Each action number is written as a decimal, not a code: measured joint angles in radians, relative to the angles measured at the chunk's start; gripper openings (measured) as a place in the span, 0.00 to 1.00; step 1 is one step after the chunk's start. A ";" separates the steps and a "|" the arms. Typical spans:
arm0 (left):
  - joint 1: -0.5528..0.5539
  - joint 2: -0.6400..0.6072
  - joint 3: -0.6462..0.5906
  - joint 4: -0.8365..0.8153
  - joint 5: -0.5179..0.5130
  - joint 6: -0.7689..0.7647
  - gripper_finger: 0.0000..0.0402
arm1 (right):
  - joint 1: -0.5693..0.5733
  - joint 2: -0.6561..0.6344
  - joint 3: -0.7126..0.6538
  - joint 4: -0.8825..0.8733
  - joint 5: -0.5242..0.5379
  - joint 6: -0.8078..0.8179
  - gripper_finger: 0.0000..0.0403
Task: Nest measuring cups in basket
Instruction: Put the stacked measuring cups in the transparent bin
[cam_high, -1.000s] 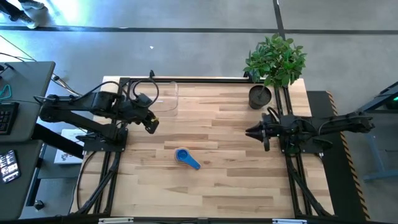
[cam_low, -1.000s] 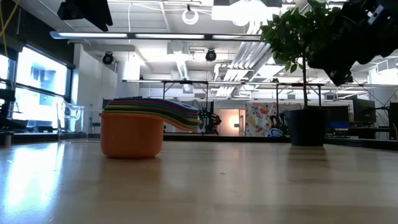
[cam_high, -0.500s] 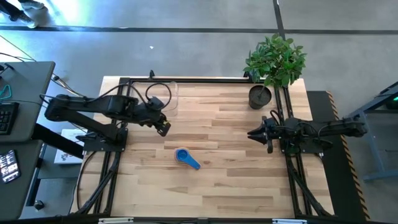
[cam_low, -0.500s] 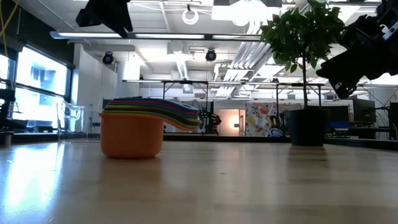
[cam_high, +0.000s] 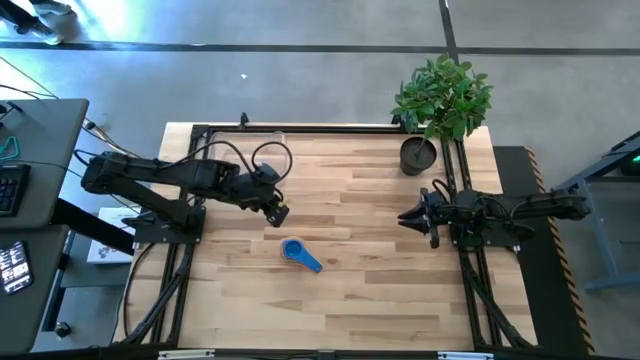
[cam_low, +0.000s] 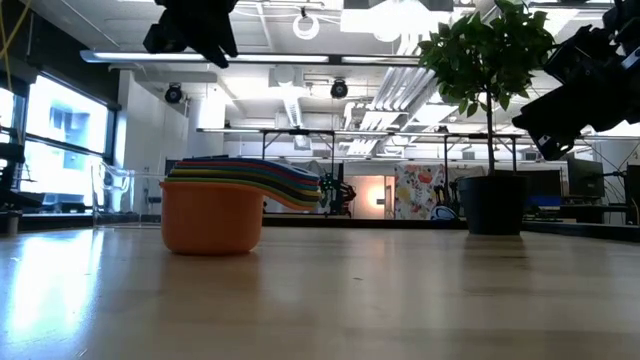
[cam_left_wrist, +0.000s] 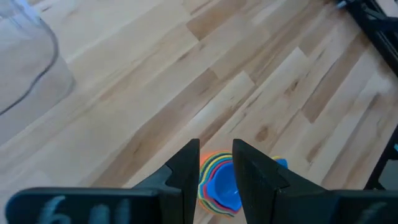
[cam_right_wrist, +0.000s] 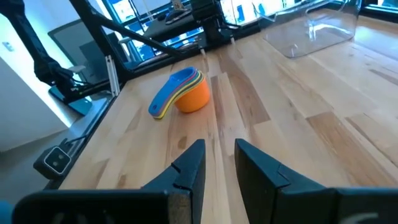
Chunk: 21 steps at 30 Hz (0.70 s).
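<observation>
The measuring cups (cam_high: 298, 254) stand nested in one stack on the table's middle, blue on top, and rest on the orange bowl (cam_low: 211, 216). The handles point toward the near right. The clear basket (cam_high: 278, 140) stands at the far left, partly behind cables. My left gripper (cam_high: 281, 213) hovers high, just left of and beyond the stack, fingers close together. The stack shows between its fingers in the left wrist view (cam_left_wrist: 219, 183). My right gripper (cam_high: 404, 217) waits at the right, fingers close together, pointing toward the stack (cam_right_wrist: 186, 92).
A dark round plant pot (cam_high: 418, 155) with a leafy plant (cam_high: 443, 95) stands at the far right corner. Bare wood lies between the stack and the basket (cam_left_wrist: 28, 68) and along the near edge.
My left gripper has swung from beside the basket toward the table's right and near edge, closing on the cup stack while staying high. My right gripper has dropped a little. The cups have kept still.
</observation>
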<state>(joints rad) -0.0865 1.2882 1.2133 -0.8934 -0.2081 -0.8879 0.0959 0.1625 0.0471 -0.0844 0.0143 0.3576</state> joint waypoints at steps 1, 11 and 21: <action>-0.005 0.003 0.000 0.007 0.000 0.000 0.21 | 0.000 0.002 0.000 -0.001 0.000 0.000 0.19; -0.059 0.021 0.000 0.083 0.001 -0.017 0.21 | 0.000 0.028 0.000 0.000 0.010 0.000 0.19; -0.093 0.024 0.000 0.153 0.015 0.228 0.21 | 0.000 0.028 0.000 -0.001 0.010 0.001 0.19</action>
<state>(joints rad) -0.1791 1.3121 1.2133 -0.7409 -0.1927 -0.6595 0.0959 0.1902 0.0471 -0.0849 0.0246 0.3582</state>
